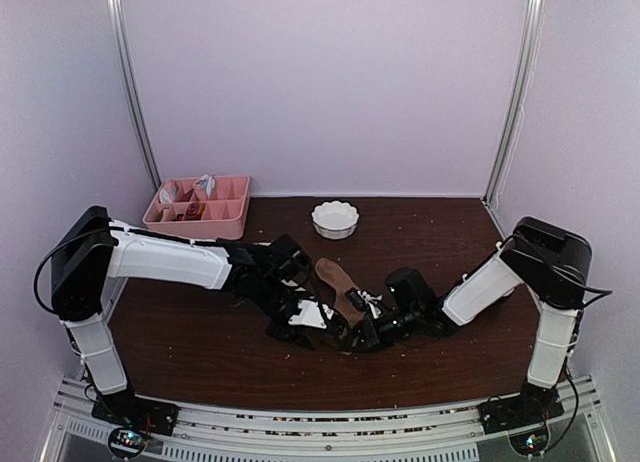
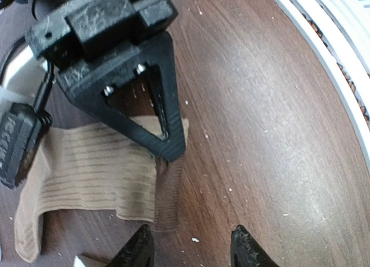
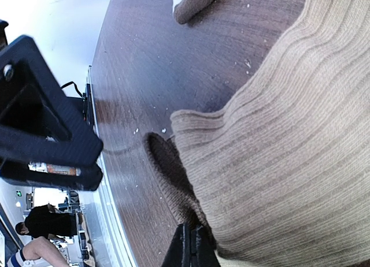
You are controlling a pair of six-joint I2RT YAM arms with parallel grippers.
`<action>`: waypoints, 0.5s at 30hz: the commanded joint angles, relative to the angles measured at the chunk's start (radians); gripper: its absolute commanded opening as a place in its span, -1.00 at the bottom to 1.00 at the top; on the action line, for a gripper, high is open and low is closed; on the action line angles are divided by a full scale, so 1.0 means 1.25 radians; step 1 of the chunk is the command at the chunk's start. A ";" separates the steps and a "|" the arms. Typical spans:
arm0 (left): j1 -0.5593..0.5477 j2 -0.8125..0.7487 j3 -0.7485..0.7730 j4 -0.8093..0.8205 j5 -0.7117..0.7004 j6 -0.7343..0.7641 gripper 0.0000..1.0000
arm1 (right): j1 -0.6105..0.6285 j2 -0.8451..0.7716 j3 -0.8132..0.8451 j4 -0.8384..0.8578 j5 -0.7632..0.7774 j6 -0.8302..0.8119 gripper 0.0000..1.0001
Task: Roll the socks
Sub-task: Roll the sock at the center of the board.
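Right wrist: right gripper (image 3: 189, 247) tight on sock (image 3: 277, 151)

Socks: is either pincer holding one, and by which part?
The right pincer pinches the tan sock at its dark-brown edge; the left pincer is open, holding nothing.

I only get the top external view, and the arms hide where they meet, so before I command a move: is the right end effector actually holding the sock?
Observer: Yes. The right wrist view shows the right end effector shut on the sock at its dark edge.
Operator: And the left one?
Observer: The left wrist view shows the left end effector open and gripping nothing, just short of that same edge.
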 commanded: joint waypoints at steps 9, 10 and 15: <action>-0.025 0.070 0.026 0.076 -0.045 0.025 -0.29 | -0.004 0.031 -0.034 -0.085 0.038 0.020 -1.00; -0.025 0.072 0.027 0.084 -0.050 0.024 -0.32 | -0.004 0.031 -0.035 -0.084 0.037 0.021 -1.00; -0.025 0.081 0.025 0.114 -0.063 0.017 -0.35 | -0.004 0.032 -0.038 -0.079 0.035 0.024 -1.00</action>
